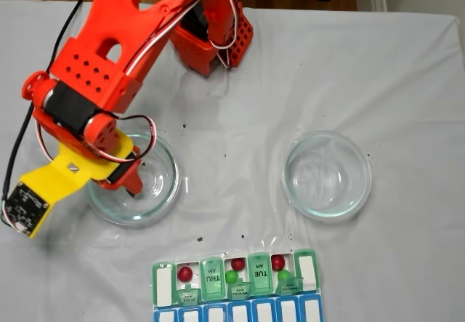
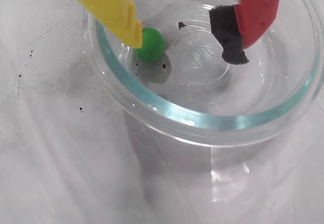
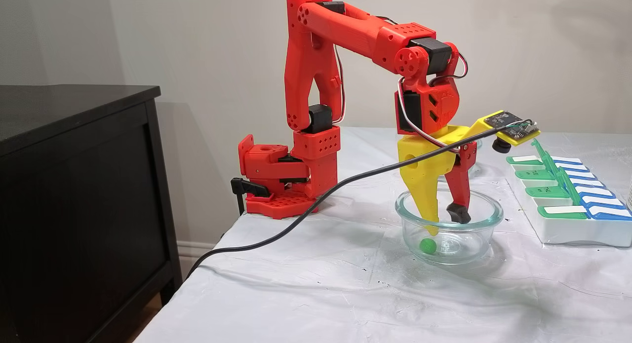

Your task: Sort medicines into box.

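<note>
Wrist view: hand (image 2: pixel 187 44) spread apart around one green ball (image 2: pixel 150 43) inside one glass dish (image 2: pixel 202 120).

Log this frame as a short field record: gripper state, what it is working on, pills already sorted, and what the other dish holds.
gripper: open, lowered into a glass dish
target: one green ball on the dish floor, beside the yellow finger; the red finger is well apart from it
pill organizer: three red balls and two green balls in open compartments
second glass dish: nothing seen inside
grasp: not yet made
</note>
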Controlling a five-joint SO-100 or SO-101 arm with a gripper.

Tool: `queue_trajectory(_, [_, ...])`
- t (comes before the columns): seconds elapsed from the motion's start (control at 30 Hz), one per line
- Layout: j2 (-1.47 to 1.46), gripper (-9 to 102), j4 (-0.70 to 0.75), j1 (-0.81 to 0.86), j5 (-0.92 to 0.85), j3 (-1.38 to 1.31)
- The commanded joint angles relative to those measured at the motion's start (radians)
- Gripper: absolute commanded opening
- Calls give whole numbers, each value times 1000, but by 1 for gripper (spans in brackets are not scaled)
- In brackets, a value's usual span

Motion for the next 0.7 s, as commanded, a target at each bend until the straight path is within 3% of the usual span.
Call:
queue_trajectory(0.0, [5, 28, 31, 26, -15, -46])
queue_trajectory(0.67, [-17, 28, 8, 29, -3, -14])
